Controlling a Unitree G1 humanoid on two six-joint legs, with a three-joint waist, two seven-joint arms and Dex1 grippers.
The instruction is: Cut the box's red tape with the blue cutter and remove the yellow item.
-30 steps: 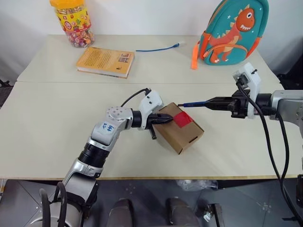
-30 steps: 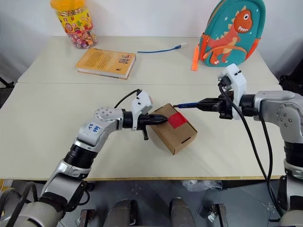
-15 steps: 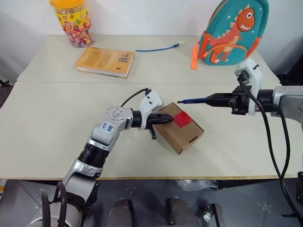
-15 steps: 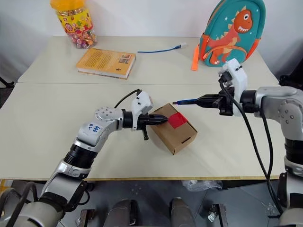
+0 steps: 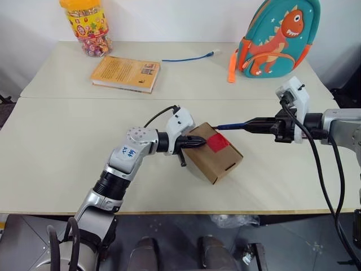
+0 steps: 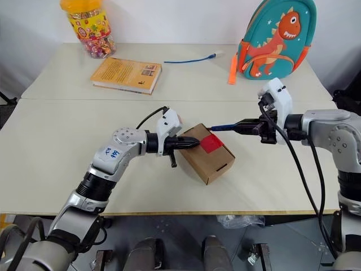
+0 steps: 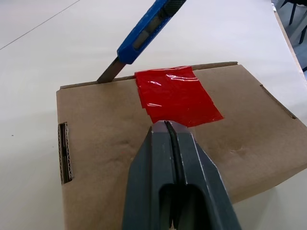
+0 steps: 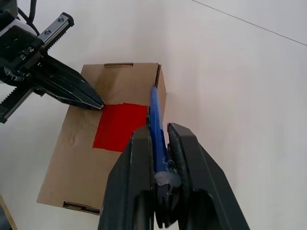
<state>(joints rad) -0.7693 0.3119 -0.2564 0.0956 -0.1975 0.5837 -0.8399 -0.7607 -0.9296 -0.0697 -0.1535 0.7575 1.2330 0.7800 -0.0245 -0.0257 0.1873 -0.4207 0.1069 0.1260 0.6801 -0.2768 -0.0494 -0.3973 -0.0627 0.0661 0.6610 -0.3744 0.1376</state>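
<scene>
A: Box location?

B: The box (image 5: 213, 152) sits on the table (image 5: 67, 141) at centre frame in the left eye view, turned at an angle, flaps down, slot on its lower-right face. The red tape (image 5: 218, 142) is a square patch on the top face, toward the upper edge.

A: Left gripper?

B: The left gripper (image 5: 201, 143) comes in from the left of frame, fingers pinched fully together with nothing between them. In the left wrist view the closed tips (image 7: 165, 125) press on the cardboard right at the tape's near edge.

A: Right one?

B: The right gripper (image 5: 252, 125) is at mid-right of frame, fingers narrow, clamped on the blue cutter (image 5: 229, 126). The cutter points left toward the box. In the left wrist view its blade (image 7: 106, 74) meets the far top edge of the box just beside the tape's corner. In the right wrist view the blue body (image 8: 155, 115) runs along that same edge seam.

A: Tape cut?

B: Can't tell. The patch looks whole and flat.

A: Yellow item?

B: Can't tell where it is; box is closed.

A: Background?

B: A candy jar (image 5: 86, 26) upper left, an orange-yellow book (image 5: 126, 73) below it, a blue cable (image 5: 188, 57) top centre, and a dinosaur backpack (image 5: 276, 36) upper right.
</scene>
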